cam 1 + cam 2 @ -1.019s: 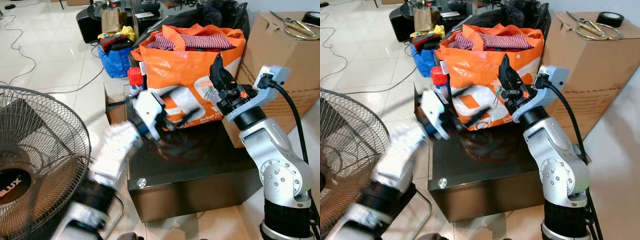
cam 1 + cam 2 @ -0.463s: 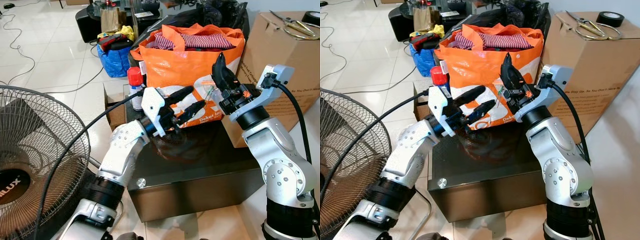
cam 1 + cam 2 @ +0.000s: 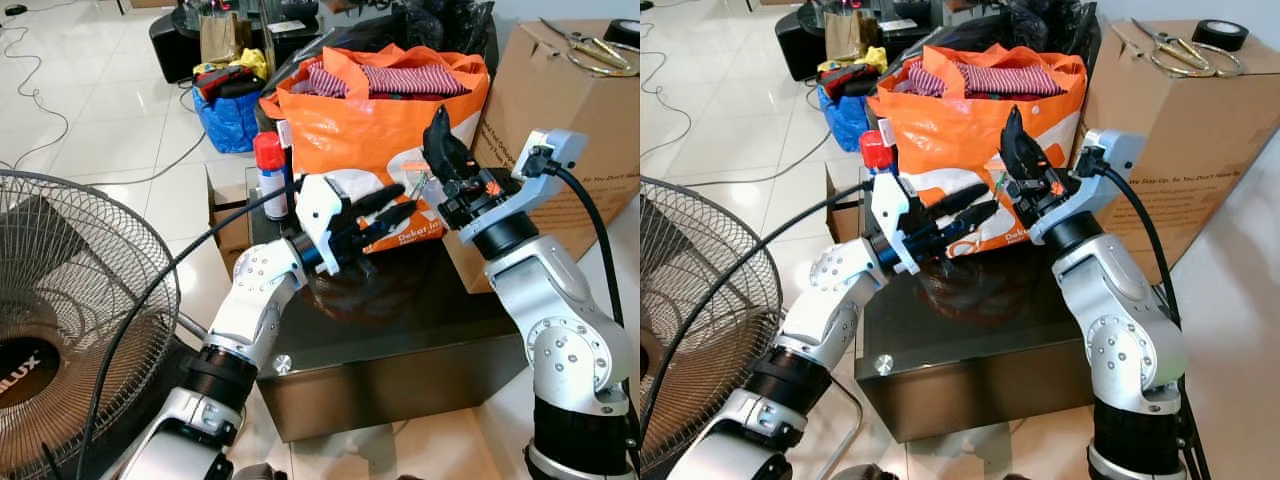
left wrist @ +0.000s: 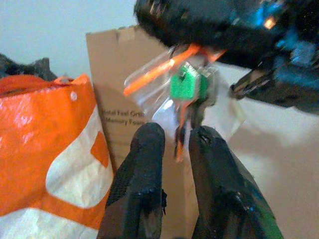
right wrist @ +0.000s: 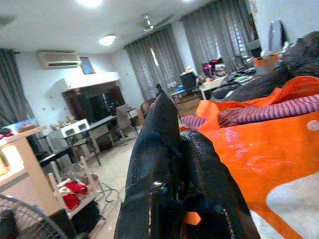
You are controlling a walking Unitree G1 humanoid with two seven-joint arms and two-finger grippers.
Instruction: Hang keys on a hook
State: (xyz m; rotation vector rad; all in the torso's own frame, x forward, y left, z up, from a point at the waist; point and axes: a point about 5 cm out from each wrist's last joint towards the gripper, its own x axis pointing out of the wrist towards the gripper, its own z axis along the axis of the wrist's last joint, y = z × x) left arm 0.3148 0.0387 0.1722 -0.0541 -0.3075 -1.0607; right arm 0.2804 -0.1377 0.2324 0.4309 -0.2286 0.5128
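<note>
The left pincer [image 3: 392, 203] has stayed at about the same height over the dark glass worktop [image 3: 400, 310] and now reaches out level toward the right pincer [image 3: 438, 150], closer than it was half a second ago. Its two fingers [image 4: 145, 169] are narrowly parted, with the dangling keys [image 4: 192, 102] just beyond their tips, the orange strap [image 4: 159, 72] and the blades hanging into the gap. The right pincer has hardly shifted; it is closed, pinching the top of the bunch, and holds it up in front of the orange shopping bag [image 3: 350, 130] (a green tag marks the bunch in the left wrist view). This looks like a handover, or a regrasp, being lined up, with no hook anywhere yet, so the hanging itself seems some way off.

The keys hang with their long axis close to vertical, heads up at the right pincer and blades pointing down toward the worktop; the strap trails off at a slant.
</note>
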